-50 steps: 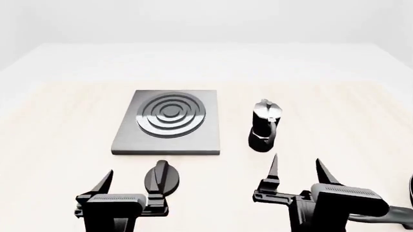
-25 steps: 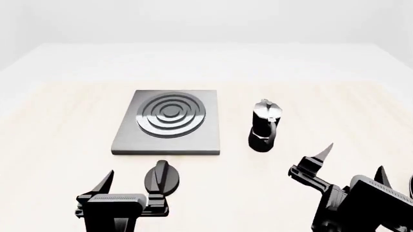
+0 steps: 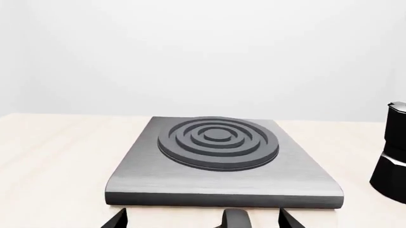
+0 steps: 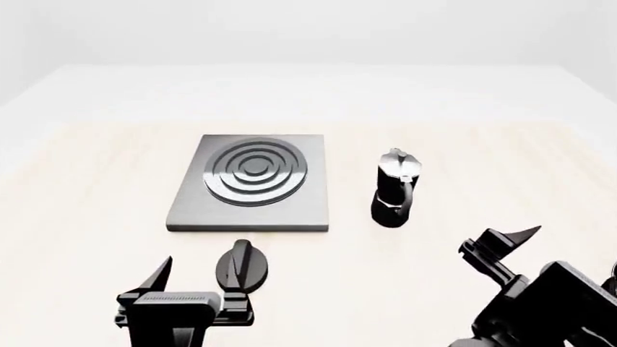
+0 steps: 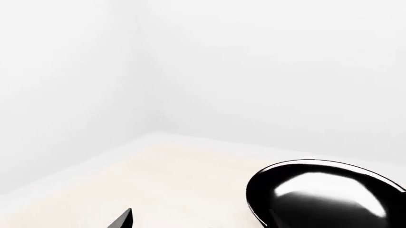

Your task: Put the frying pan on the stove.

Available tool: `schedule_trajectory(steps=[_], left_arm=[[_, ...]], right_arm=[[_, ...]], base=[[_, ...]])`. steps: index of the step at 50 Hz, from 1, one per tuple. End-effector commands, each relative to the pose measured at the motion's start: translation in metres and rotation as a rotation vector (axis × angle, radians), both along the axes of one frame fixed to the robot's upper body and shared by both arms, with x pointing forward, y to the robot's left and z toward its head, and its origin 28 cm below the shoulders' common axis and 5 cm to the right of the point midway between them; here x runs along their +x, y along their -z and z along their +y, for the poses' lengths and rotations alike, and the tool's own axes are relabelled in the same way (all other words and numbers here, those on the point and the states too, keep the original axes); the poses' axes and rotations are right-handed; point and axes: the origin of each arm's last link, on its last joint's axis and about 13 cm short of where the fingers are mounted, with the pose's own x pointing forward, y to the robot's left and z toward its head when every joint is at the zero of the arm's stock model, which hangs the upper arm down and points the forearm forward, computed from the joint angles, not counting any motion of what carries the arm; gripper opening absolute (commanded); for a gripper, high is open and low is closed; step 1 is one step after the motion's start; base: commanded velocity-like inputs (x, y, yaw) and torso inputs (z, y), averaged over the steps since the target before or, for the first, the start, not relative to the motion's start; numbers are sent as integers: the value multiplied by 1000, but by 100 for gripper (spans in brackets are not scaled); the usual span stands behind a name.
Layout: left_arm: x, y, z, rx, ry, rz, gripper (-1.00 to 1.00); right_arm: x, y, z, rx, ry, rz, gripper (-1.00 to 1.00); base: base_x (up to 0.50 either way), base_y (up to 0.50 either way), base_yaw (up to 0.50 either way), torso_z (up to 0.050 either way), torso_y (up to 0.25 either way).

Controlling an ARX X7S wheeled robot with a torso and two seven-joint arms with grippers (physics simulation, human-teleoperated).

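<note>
The frying pan point(image 5: 323, 194), round, glossy black with a bright reflection inside, lies on the pale table and shows in the right wrist view and, as a sliver, at the right edge of the head view; its handle is out of frame. My right gripper point(image 4: 511, 238) is open and empty, low at the right and turned toward the pan, a short way from it; one fingertip point(image 5: 123, 219) shows. The stove point(image 4: 253, 189), a dark grey square plate with ring burner, lies left of centre and also shows in the left wrist view point(image 3: 219, 156). My left gripper point(image 4: 198, 278) is open and empty in front of the stove.
A black-and-silver moka pot point(image 4: 395, 188) stands right of the stove, between it and my right arm; its edge shows in the left wrist view point(image 3: 392, 152). A small black knob point(image 4: 243, 266) sits in front of the stove, between my left fingers point(image 3: 235, 219).
My right arm has swung to the right and its gripper has turned from facing forward to facing right. The left arm and the objects have stayed put.
</note>
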Motion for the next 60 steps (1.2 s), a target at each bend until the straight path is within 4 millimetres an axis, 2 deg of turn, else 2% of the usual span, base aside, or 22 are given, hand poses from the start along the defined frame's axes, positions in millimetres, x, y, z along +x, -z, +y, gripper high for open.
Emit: schedule_trajectory(steps=[1,11,26,32,60], left_arm=[[-1,0,0,-1,-2,-1,100],[0,1,-1,-3,-3,-1,100],[0,2,-1,-7,-7,-2,100],[-1,2,-1,-7,-5,-2,100],[-1,4,-1,-8,1,5,100]], right_arm=[[1,-1,2,26,137,-11,100],[8,-3,7,3,206,-18,100],[15,-2,10,124,275,-21,100],[24,-2,11,151,281,12,100],[46,4,1,275,385,77,100]], base=[[0,0,0,0,0],[0,0,0,0,0],[0,0,0,0,0],[0,0,0,0,0],[0,0,0,0,0]])
